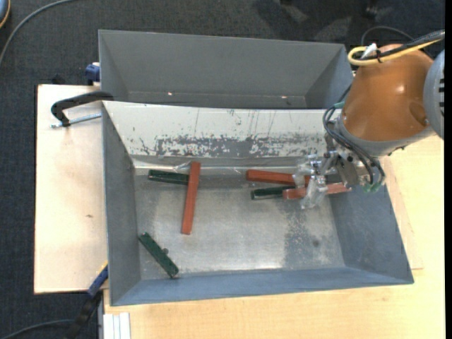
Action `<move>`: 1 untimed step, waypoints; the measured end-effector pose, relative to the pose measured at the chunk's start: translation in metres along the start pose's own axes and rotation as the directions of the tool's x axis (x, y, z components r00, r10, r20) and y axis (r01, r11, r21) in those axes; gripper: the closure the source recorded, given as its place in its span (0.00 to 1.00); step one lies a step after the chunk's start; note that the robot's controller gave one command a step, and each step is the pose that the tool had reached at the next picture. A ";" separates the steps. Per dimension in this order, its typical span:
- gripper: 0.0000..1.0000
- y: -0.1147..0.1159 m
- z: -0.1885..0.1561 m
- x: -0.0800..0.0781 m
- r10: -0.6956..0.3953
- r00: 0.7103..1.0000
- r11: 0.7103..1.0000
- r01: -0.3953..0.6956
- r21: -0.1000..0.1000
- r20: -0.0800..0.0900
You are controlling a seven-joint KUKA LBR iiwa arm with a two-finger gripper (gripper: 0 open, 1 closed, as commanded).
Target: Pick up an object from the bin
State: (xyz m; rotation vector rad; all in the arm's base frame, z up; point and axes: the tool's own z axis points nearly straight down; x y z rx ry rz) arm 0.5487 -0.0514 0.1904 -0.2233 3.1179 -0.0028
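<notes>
Contents of the grey metal bin (119,210), counted: three red-brown bars and three dark green bars, six items in all, lying loose and not heaped. Red-brown bars: one long bar (189,198) lies left of centre, running from the back wall towards the front; a second bar (270,177) lies along the foot of the back wall, right of centre; a third bar (336,188) lies at the right end of the floor. Dark green bars: one back-left bar (168,178) touches or crosses the top end of the long bar; one front-left bar (157,254) lies slanted in the front left corner; one short green bar (266,194) lies just in front of the second bar. The gripper (313,188) stands low at the right end, directly over the third bar, whose ends show on either side of it. Whether the gripper is closed on that bar cannot be determined.
</notes>
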 end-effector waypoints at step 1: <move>1.00 -0.003 -0.031 -0.004 -0.007 1.000 1.000 0.007 -0.001 -0.005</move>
